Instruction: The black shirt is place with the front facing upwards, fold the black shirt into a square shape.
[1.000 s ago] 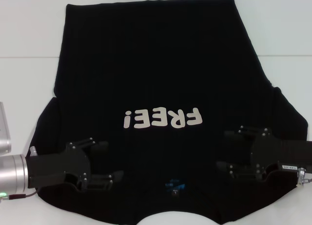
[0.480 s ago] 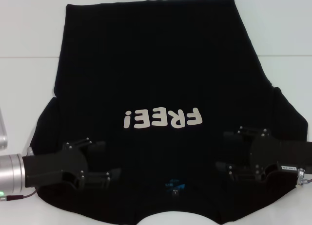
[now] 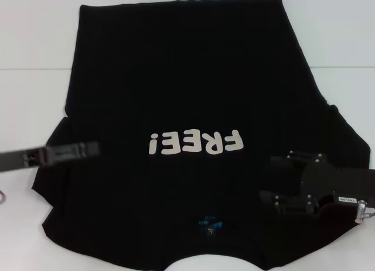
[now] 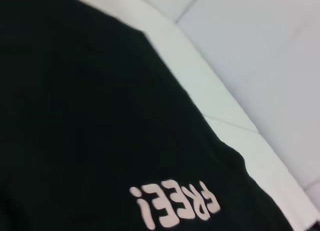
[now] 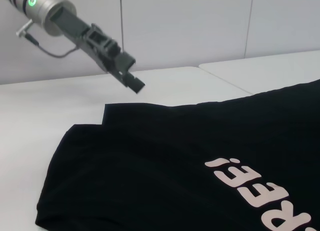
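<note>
Right gripper (image 3: 275, 178), black and boxy, hovers above the large black cloth T-shirt (image 3: 187, 107), fingers spread apart over the fabric with nothing between them. Beyond it, toward the centre, lie cream block letters "FREE!" (image 3: 195, 143) and a small blue neck label (image 3: 209, 222). Left gripper (image 5: 131, 80) hangs raised above the shirt's opposite sleeve, open and empty, though blurred. Shirt lies flat, front up, on the white table (image 3: 35, 42).
</note>
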Controlling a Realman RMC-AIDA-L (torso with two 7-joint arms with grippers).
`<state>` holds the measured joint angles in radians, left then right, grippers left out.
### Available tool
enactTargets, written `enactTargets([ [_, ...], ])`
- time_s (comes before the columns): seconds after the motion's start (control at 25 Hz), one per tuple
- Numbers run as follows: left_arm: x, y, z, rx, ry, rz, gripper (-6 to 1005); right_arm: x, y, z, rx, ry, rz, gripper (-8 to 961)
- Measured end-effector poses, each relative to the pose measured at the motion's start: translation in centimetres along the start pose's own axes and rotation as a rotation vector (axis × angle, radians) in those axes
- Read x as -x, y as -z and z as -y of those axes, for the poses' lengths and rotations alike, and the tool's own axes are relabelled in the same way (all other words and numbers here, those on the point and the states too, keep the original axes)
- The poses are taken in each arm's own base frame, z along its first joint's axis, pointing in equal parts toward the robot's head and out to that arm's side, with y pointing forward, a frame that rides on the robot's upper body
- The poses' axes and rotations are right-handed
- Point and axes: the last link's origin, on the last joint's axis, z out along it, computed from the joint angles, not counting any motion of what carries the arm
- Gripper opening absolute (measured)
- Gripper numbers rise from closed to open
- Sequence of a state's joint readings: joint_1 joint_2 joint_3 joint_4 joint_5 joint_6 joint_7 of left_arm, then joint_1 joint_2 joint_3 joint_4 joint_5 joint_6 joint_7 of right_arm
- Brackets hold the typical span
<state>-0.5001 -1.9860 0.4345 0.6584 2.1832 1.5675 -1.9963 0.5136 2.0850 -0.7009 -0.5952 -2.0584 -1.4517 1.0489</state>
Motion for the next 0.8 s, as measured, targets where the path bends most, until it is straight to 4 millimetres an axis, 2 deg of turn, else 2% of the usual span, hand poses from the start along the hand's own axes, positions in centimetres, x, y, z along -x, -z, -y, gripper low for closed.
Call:
enactTargets([
  [0.24, -1.8, 2.7, 1.3, -0.129, 0.211, 0.069, 880, 0.1, -0.1, 0.0, 0.003, 0.002, 0.004, 825],
  [0.36, -2.2, 3.4, 2.1, -0.197, 0.235, 0.085, 875, 0.1, -0.3, -0.1, 0.004, -0.002, 0.005, 825],
  [0.6, -2.2, 3.7, 3.5, -0.308, 0.250, 0.108, 864, 0.1, -0.4, -0.1, 0.005, -0.005, 0.006, 825],
  [0.8, -2.0, 2.9, 4.1, -0.350, 0.244, 0.125, 856, 0.2, -0.4, -0.1, 0.009, -0.009, 0.005, 825],
])
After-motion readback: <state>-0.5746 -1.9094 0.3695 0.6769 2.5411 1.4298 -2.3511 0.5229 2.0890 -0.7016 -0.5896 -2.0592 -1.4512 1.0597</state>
